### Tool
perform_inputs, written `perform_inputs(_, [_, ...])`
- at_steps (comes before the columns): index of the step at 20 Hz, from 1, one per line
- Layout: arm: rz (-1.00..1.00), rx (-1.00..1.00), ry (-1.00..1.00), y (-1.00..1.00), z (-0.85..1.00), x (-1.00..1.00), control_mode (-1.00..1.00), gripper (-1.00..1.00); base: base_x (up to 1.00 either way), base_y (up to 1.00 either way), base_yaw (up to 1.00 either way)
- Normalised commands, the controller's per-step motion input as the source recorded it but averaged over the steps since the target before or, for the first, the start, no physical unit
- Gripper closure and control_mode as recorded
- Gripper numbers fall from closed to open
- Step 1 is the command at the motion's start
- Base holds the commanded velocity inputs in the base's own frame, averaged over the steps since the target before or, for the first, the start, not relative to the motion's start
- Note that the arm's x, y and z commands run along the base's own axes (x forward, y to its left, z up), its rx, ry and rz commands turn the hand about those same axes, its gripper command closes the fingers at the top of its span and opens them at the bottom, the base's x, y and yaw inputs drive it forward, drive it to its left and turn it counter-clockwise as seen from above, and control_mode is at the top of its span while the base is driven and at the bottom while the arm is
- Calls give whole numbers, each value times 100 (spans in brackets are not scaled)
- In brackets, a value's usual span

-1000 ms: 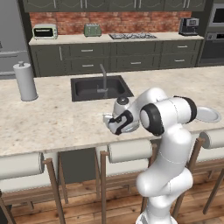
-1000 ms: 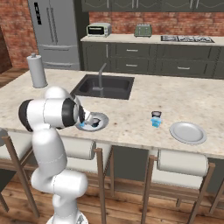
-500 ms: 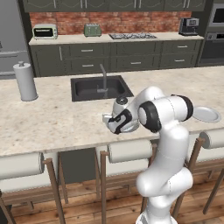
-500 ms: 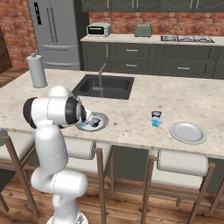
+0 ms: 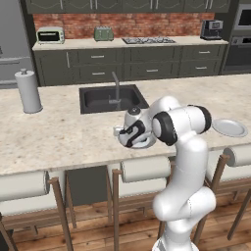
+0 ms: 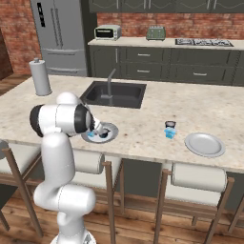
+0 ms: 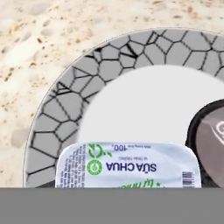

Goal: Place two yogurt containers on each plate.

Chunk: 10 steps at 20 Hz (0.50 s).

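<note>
Here: round crackle-rimmed plate (image 7: 57,113) | foil-lidded yogurt cup (image 7: 127,165) | speckled stone counter (image 7: 65,35)

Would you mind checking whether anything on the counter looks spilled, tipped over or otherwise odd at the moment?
Nothing stands out. The near plate lies flat on the counter, with a dark cup on it beside the light cup at the gripper. Two more cups stand upright by the bare far plate. Nothing is spilled.

Near plate (image 6: 110,135) on the table (image 6: 200,102) before the sink (image 6: 116,92) carries two cups; far plate (image 6: 205,144) right, two cups (image 6: 169,130) beside it
</note>
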Motion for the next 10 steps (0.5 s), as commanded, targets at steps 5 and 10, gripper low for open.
perform_inputs(5, [0,0,11,1,-11,12,-100,-100,0,0,0])
perform_inputs(10, [0,0,12,0,-6,3,-100,-100,0,0,0])
